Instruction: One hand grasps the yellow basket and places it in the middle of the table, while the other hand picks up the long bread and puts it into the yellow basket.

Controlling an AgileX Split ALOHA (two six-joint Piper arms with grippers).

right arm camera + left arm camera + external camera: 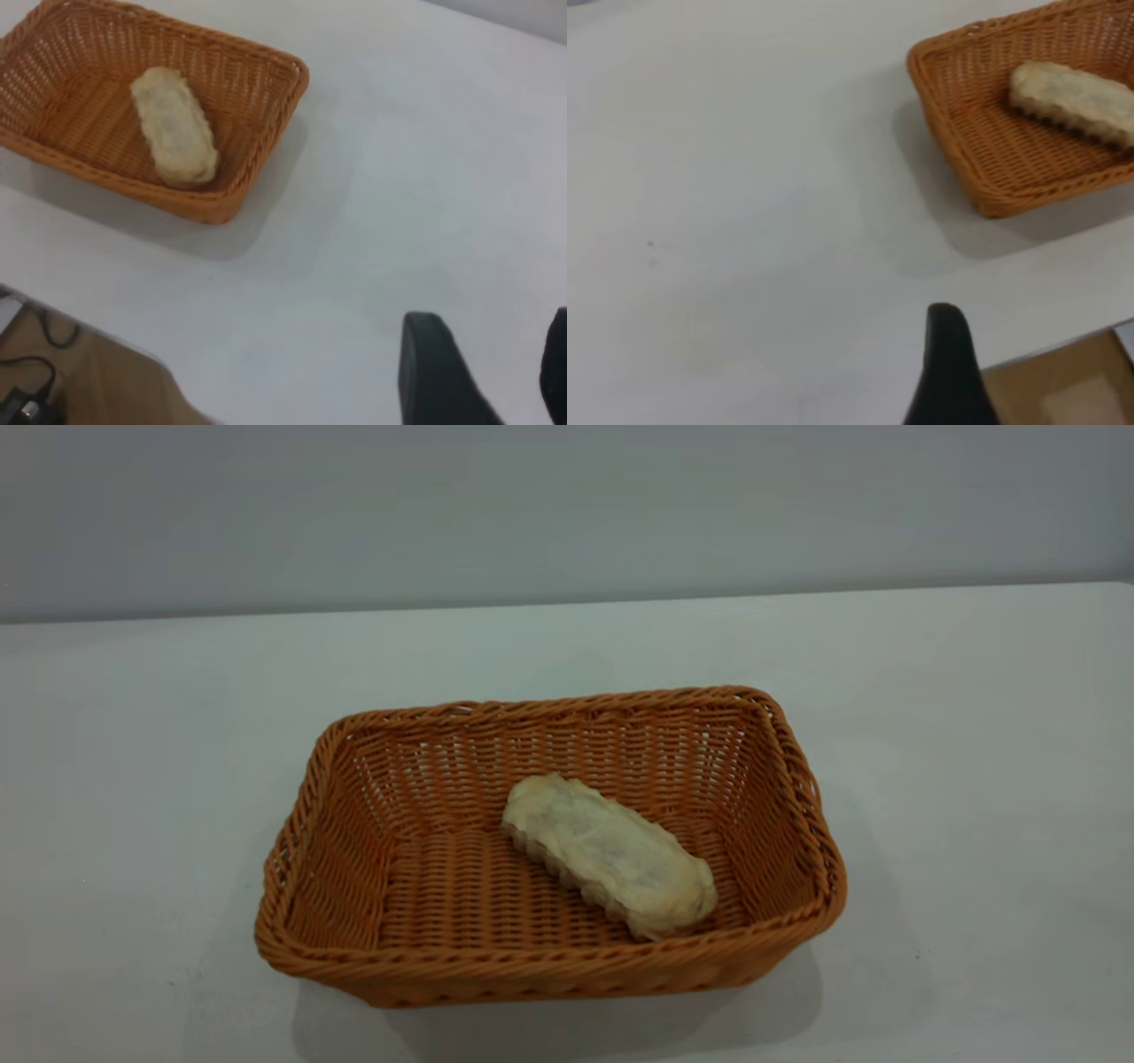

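The yellow basket (549,957) stands in the middle of the table (974,735). The long bread (611,855) lies slantwise inside it on the basket floor, pale flat underside up. Neither gripper shows in the exterior view. My left gripper (1041,385) is off to one side of the basket (992,150), over bare table near its edge; only one dark finger (948,363) shows, with nothing next to it. My right gripper (493,323) is open and empty over bare table, well clear of the basket (248,177) and the bread (173,128).
The table's front edge, with brown floor below it, shows in the left wrist view (1063,350). It also shows in the right wrist view (97,332), with cables (27,390) on the floor. A grey wall (567,505) stands behind the table.
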